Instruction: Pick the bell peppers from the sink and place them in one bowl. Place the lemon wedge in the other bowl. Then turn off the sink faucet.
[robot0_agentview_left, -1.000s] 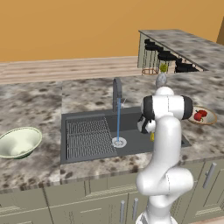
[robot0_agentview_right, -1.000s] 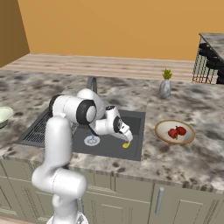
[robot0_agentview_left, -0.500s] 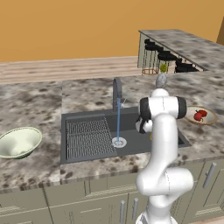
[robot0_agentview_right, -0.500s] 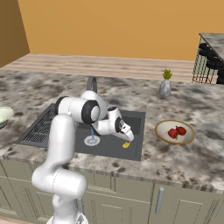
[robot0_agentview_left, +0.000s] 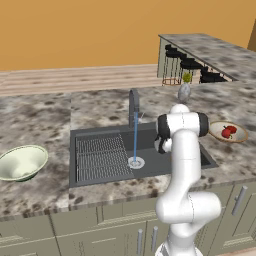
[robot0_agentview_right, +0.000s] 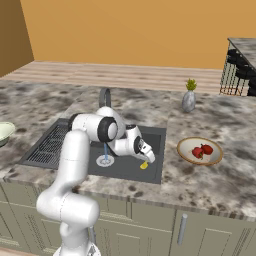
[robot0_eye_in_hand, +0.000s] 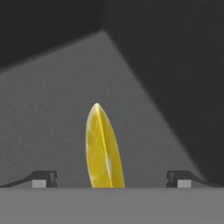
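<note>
arm: glossy white, rounded tube links | joints: dark bands | base: bulbous white | fingertips: small, dark, pale pads

Orange walls rise behind a speckled granite worktop over grey-green cabinets, with black bar stools beyond its far right corner.

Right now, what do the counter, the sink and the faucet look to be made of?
Counter: polished granite-like stone, going by its grey-brown speckle. Sink: matte dark grey, perhaps composite or coated metal; flat, no glints. Faucet: brushed grey metal, by its dull sheen.
</note>
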